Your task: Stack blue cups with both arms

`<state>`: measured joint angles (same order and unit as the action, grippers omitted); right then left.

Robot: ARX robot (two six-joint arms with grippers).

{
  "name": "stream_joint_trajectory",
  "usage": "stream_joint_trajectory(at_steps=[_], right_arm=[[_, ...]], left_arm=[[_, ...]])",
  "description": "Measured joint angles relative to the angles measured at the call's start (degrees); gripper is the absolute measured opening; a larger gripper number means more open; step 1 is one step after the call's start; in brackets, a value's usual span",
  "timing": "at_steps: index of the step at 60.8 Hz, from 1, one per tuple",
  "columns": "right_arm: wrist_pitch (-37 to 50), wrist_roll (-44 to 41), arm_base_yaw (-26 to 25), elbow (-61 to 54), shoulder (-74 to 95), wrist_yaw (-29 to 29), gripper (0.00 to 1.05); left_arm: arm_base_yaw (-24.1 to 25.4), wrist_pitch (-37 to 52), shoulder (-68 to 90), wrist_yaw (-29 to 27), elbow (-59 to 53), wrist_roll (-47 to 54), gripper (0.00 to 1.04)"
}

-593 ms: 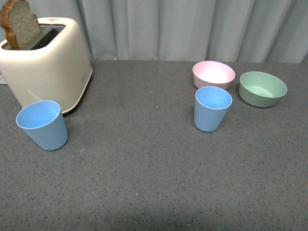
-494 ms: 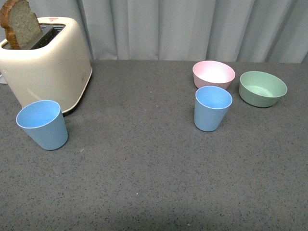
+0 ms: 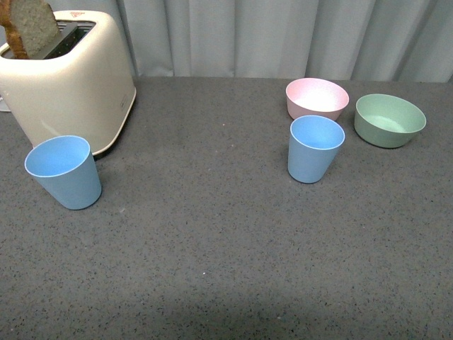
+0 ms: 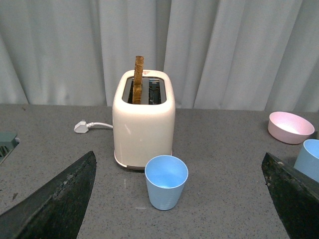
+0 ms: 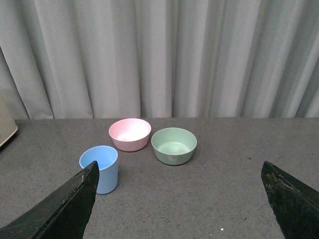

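Nothing stacked yet: left blue cup point(image 3: 64, 172) and right blue cup point(image 3: 315, 149) stand well apart; left gripper point(image 4: 178, 155) and right gripper point(image 5: 179, 163) gape wide, empty.

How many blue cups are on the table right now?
2. The left blue cup stands upright in front of the toaster; the right blue cup stands in front of the pink bowl. None seems hidden, though behind the toaster is out of sight.
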<state>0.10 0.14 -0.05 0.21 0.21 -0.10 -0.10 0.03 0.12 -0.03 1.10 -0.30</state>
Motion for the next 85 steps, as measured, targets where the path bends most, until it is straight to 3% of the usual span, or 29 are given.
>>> stream_joint_trajectory(at_steps=[24, 27, 31, 50, 63, 85], right_arm=[[-0.02, 0.00, 0.00, 0.00, 0.00, 0.02, 0.95], [-0.02, 0.00, 0.00, 0.00, 0.00, 0.02, 0.95], [0.00, 0.00, 0.00, 0.00, 0.00, 0.02, 0.95], [0.00, 0.00, 0.00, 0.00, 0.00, 0.02, 0.95], [-0.02, 0.00, 0.00, 0.00, 0.00, 0.02, 0.95], [-0.02, 0.00, 0.00, 0.00, 0.00, 0.02, 0.95]], left_arm=[[-0.07, -0.09, 0.09, -0.44, 0.04, -0.11, 0.98], [-3.50, -7.91, 4.74, -11.30, 2.78, -4.11, 0.98], [-5.53, -9.42, 12.13, -17.70, 3.98, -7.21, 0.98], [-4.17, 15.23, 56.19, -8.41, 15.30, -14.67, 0.98], [-4.70, 14.19, 81.64, -4.42, 25.99, -15.08, 0.98], [-2.82, 8.52, 98.53, -2.56, 39.60, -18.45, 0.98]])
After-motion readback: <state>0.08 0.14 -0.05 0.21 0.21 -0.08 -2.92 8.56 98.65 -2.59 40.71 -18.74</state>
